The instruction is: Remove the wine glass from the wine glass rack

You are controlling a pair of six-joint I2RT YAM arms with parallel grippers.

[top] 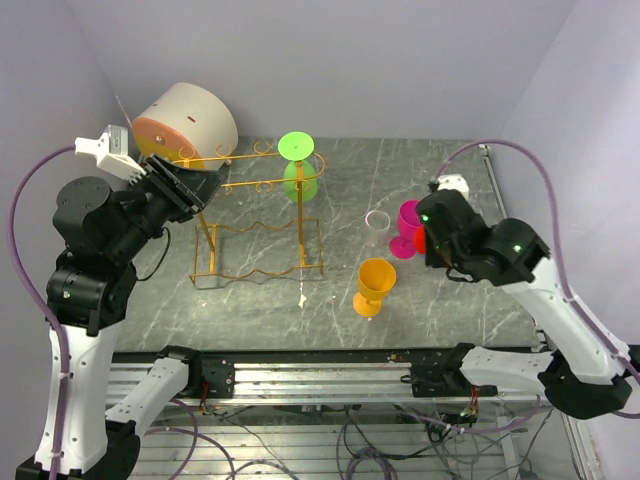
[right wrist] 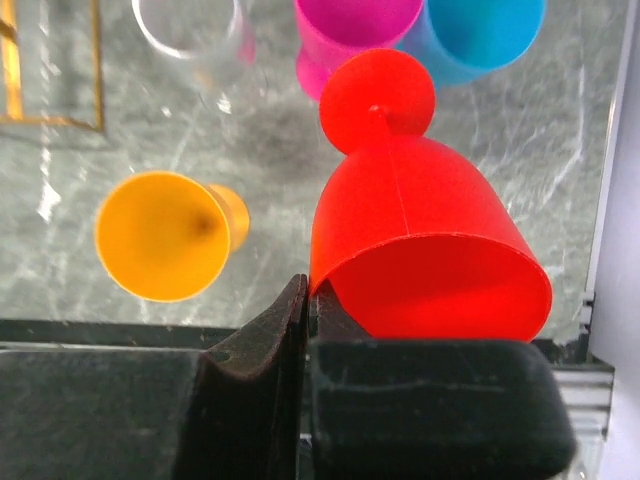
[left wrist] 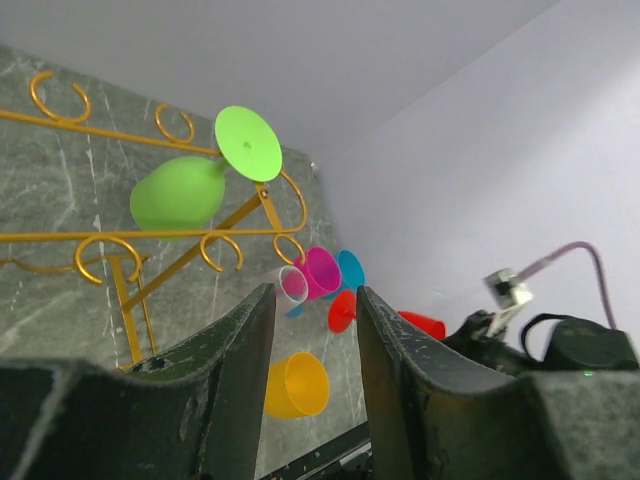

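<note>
— Where does the green glass (top: 299,180) hang?
— Upside down at the rack's (top: 260,184) right end, right of the left gripper (top: 212,182), whose jaws stand apart, empty.
— And the right gripper (right wrist: 306,300)?
— Closed on the red glass (right wrist: 420,230) rim.

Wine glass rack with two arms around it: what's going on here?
The left hand is open and empty near the left end of the gold wire rack. One green glass hangs upside down at the right end by its foot, not yet taken off. The right hand is off to the right, shut on the rim of a red glass. An orange glass, a pink glass, a blue glass and a clear glass stand on the table.
</note>
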